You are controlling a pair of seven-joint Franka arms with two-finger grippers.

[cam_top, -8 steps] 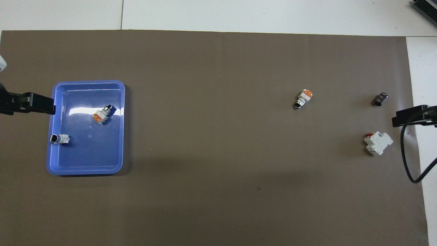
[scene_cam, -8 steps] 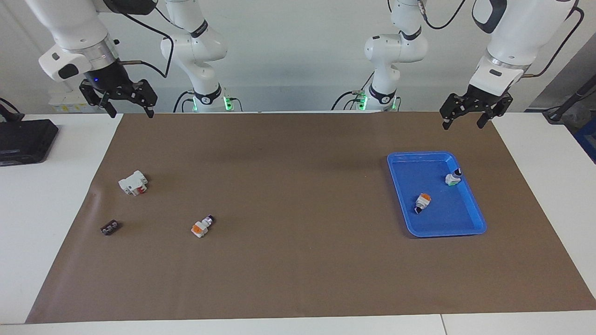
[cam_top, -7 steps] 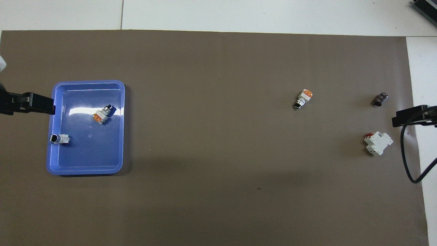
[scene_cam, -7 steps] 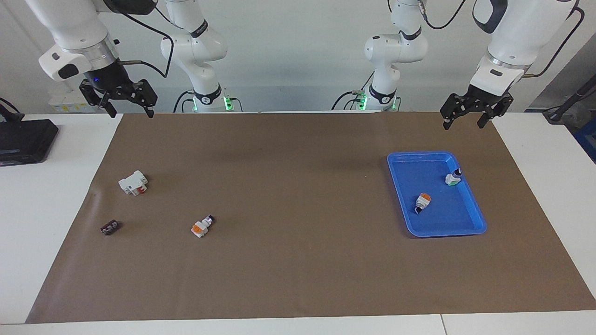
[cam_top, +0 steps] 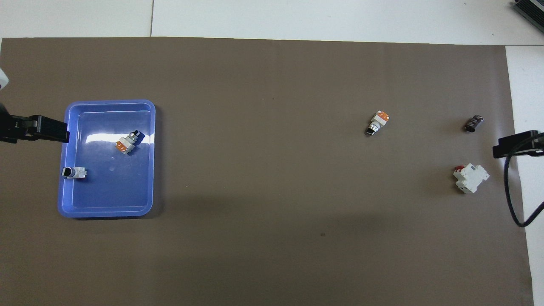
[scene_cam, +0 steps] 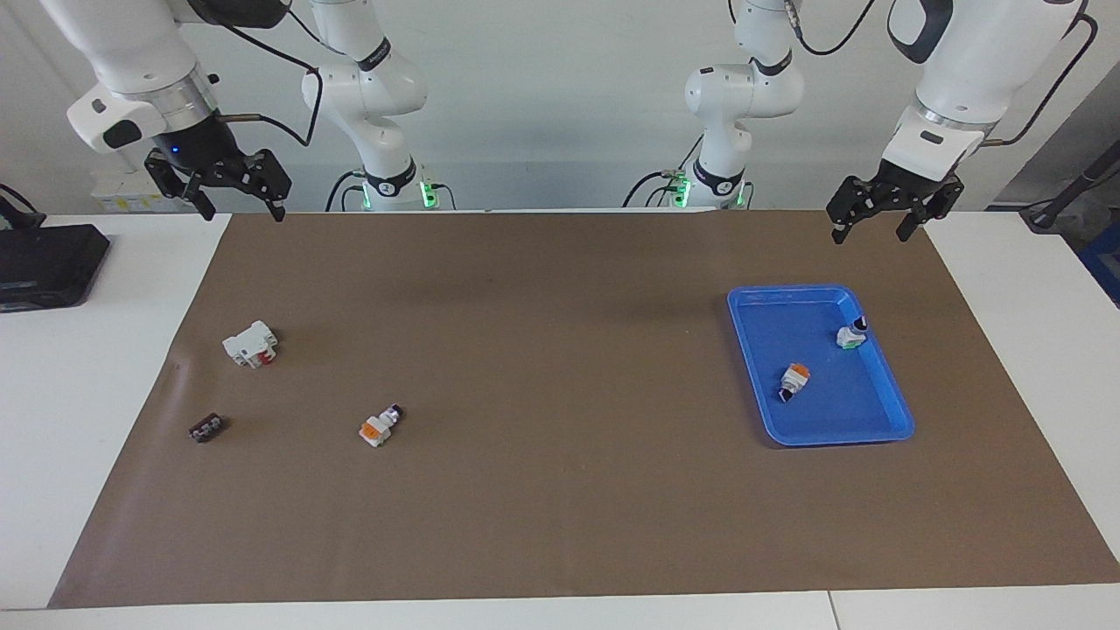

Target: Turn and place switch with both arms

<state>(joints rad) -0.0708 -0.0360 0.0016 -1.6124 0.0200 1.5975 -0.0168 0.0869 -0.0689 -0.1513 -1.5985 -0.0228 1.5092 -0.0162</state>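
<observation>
Both tools, left (scene_cam: 877, 229) and right (scene_cam: 234, 203), spread open (nothing held), well above the mat (scene_cam: 560, 525).

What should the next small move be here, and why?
Probably the right gripper should swing over the loose switch and descend with fingers open. Two switches already lie in the blue tray; this one lies on the mat on the right arm's side. Both grippers hang open and empty; the left gripper waits near the tray.

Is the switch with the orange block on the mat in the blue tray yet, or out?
Out. The switch lies on its side on the brown mat, apart from the blue tray, untouched.
</observation>
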